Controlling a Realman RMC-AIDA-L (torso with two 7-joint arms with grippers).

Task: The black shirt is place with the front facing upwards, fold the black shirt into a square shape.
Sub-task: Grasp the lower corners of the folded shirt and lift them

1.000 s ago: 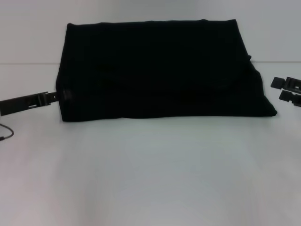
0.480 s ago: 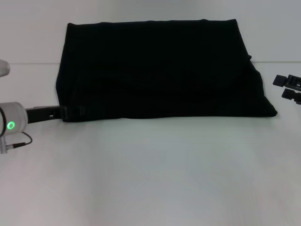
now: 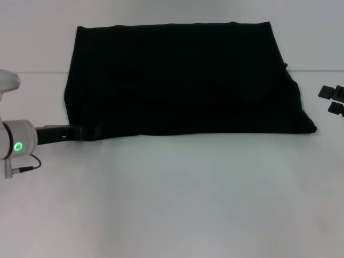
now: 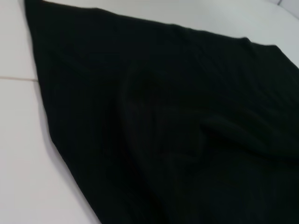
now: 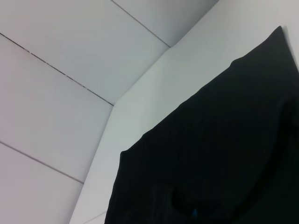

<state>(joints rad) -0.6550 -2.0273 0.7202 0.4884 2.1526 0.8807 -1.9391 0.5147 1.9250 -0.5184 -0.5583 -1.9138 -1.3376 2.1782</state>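
Now, black shirt [image 3: 183,78] folded, left claw [image 3: 86,132] at corner

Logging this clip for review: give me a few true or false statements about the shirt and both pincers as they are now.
1. The black shirt lies on the white table. True.
2. The left pincer is at the shirt's near left corner. True.
3. The right pincer grips the shirt's right edge. False: it sits off to the right, apart from the cloth.
4. White lettering shows on the shirt in the head view. False: only plain black shows.
5. The shirt is bunched into a ball. False: it lies flat.
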